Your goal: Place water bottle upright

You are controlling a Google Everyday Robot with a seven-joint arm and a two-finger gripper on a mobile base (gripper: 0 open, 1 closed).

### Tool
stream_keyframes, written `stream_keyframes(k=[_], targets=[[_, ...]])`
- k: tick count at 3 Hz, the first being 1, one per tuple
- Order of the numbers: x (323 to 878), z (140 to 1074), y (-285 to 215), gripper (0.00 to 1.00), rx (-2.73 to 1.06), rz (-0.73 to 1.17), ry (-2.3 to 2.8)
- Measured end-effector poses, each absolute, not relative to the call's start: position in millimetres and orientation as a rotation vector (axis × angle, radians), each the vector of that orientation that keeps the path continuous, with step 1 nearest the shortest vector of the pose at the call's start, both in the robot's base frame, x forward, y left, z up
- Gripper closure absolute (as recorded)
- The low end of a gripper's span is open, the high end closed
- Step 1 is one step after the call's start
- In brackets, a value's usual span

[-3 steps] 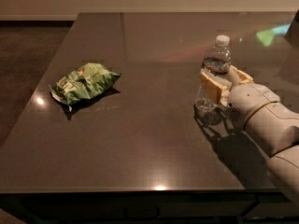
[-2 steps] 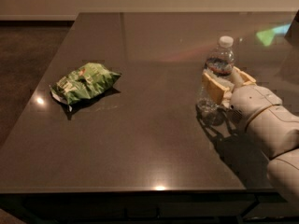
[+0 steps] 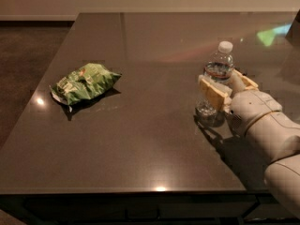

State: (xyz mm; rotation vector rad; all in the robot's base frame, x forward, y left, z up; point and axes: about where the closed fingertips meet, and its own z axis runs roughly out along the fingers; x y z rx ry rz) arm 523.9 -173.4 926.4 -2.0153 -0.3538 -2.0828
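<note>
1. Since a second ago, the hand (image 3: pixel 228 86) and the water bottle (image 3: pixel 219 63) have drifted slightly to the right and a touch lower in view. The green bag has stayed where it was.
2. Count: you have one water bottle, one green snack bag (image 3: pixel 84 82), one hand on one pale arm (image 3: pixel 267 125), and one dark table (image 3: pixel 140 144).
3. The hand sits at the right side of the table. Its two tan fingers (image 3: pixel 213 93) are open around the bottle's body just below the label band, one on each side.
4. The bottle stands close to upright between the fingers, leaning a little, with its white cap (image 3: pixel 225 46) on top. It is well apart from the bag, which lies on the left side of the table.
5. Hard to make out: the fingers hide the bottle's middle, and its clear base blends with its reflection. You cannot tell exactly where the base meets the table. The arm is cut off at the right and bottom edges.
6. Writing: the thin band near the shoulder (image 3: pixel 218 71) shows red and blue but no legible words. The print on the bag is also unreadable.
</note>
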Motion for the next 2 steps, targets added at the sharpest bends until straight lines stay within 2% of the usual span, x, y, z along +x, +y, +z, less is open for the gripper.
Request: stream_keyframes(k=[1, 2], targets=[[524.4, 920.6, -172.7, 0.0, -2.036, -2.068, -0.354], [524.4, 920.6, -172.7, 0.0, -2.036, -2.068, -0.354]])
